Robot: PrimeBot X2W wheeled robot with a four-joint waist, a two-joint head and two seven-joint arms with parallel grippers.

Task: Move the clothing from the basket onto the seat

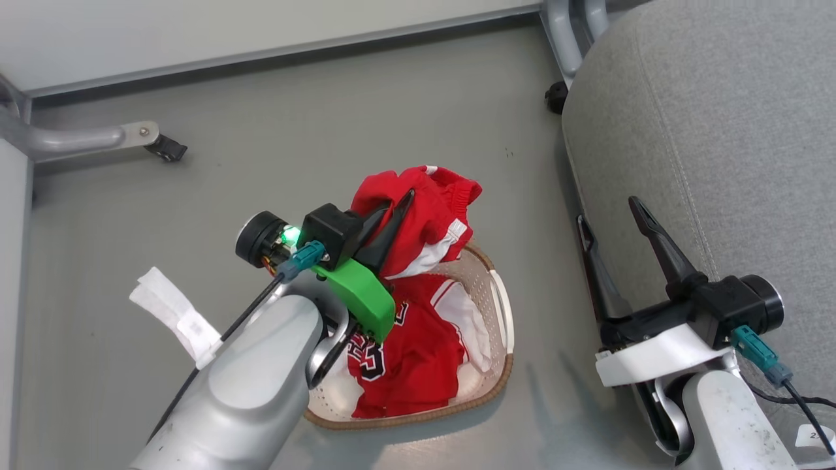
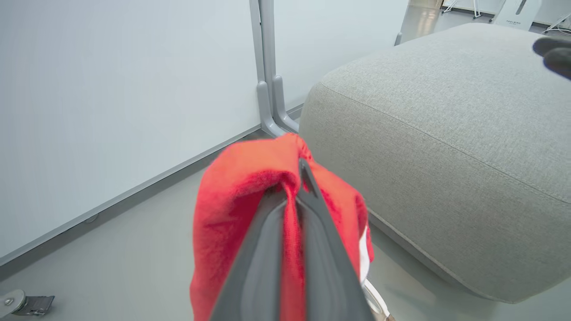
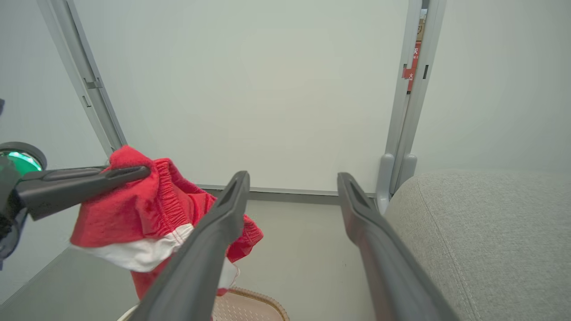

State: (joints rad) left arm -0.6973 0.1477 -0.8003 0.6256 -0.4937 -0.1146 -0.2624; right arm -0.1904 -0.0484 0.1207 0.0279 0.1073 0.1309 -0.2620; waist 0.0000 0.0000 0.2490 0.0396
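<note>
At three o'clock in the head view sits the large grey fabric-upholstered seat, with rounded edges and a stitched seam. No red cloth lies on the part of it that shows. Beside it, toward nine o'clock, the grey floor carries the oval cream-white perforated plastic basket with its brown woven rim, near six o'clock in that view and close to the seat's side.

Inside the basket lies the red jersey with black-and-white lettering, crumpled and untouched. The red shorts with white trim are raised above the basket's twelve o'clock rim. Whether their lowest fold is quite clear of the rim I cannot tell.

By my judgement the task is at an early stage. One garment is lifted but not delivered, the other has not been picked up, and nothing has reached the seat. What remains is to carry the shorts across toward three o'clock, let them go on the cushion, then do the same with the jersey.

The left hand is clenched on the shorts, its two dark fingers pressed together with red cloth bunched over them. Its pale forearm rises from seven o'clock and the fingers point toward one o'clock. In the left wrist view the seat lies ahead at two o'clock.

The right hand is released and empty, fingers spread, pointing toward twelve o'clock along the seat's nine o'clock edge.
</note>
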